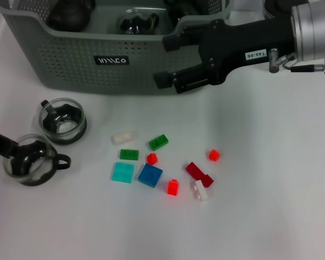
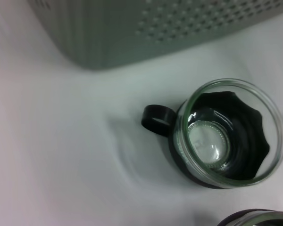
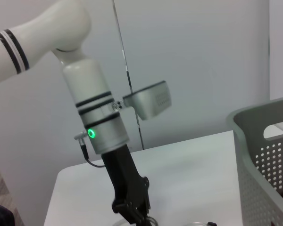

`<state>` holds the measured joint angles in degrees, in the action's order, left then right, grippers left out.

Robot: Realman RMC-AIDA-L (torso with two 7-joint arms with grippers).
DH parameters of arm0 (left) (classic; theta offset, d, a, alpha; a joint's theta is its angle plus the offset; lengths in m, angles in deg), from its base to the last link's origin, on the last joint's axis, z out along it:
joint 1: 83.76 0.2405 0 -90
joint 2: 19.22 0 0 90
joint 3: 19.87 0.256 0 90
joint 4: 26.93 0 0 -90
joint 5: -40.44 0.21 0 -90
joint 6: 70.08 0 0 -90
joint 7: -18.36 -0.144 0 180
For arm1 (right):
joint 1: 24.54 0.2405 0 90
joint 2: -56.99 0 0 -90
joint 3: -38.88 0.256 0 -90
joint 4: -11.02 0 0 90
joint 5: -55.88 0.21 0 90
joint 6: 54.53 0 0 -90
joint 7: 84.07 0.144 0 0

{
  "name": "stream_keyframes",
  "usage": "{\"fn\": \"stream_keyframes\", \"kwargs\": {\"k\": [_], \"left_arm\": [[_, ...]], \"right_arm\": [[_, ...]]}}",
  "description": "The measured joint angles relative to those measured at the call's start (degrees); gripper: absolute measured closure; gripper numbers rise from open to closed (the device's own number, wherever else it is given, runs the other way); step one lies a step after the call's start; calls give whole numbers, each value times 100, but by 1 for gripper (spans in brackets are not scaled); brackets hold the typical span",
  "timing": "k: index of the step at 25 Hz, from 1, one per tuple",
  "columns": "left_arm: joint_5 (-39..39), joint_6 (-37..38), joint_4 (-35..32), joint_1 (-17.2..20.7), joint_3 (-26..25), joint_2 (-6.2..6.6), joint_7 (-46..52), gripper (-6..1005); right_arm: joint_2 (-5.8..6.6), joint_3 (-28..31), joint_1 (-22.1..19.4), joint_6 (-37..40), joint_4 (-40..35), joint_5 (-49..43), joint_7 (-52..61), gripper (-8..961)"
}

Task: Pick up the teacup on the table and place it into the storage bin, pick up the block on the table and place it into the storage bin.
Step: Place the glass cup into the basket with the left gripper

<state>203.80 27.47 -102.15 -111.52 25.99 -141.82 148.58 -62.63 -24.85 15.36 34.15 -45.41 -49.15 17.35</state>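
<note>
The grey-green storage bin (image 1: 70, 59) stands at the back of the table and holds one glass teacup and some dark things. Its corner shows in the right wrist view (image 3: 262, 155). Two glass teacups with black holders stand on the table at the left, one nearer the bin (image 1: 62, 120) and one nearer me (image 1: 30, 160). My left gripper (image 1: 2, 143) is at the nearer cup's rim. The left wrist view shows the other cup (image 2: 226, 136) from above. Several small blocks lie mid-table, among them a blue one (image 1: 150, 175). My right gripper (image 1: 167, 60) is open and empty at the bin's front wall.
Other blocks around the blue one include a cyan (image 1: 122, 172), a green (image 1: 158, 142), a white (image 1: 123, 137) and a red one (image 1: 173, 187). The left arm (image 3: 99, 122) shows in the right wrist view. White tabletop lies in front of the blocks.
</note>
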Motion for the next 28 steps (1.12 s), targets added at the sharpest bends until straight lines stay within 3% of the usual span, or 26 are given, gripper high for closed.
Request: {"fn": "stream_keyframes", "kwargs": {"k": [5,8,11,17,21,24,28], "left_arm": [[-151,435,-534,61,-285,2,-30,953],[-508,767,-802,61,-514,45,-49,953],[-1044,1160,-1094,30,-763,117,-56,953],[-2856,1694,-1428,-342,-1368,334,7,954],[-3368,1245,-1199,-798,-1349,375,28,954],[-3272,682,-891,-1182,-1168,395,37,954],[-3164,-210,-423,-1583,-670,553,261,954]], "right_arm": [[57,78,0,27,2,0,24,33],[162,83,26,56,83,-1,76,34],[336,53,131,99,199,-103,282,34],[495,63,391,359,137,-765,830,34],[600,64,737,511,125,-1606,1375,35],[588,75,964,538,124,-2187,1612,35],[552,76,1107,579,124,-2496,1729,34]]}}
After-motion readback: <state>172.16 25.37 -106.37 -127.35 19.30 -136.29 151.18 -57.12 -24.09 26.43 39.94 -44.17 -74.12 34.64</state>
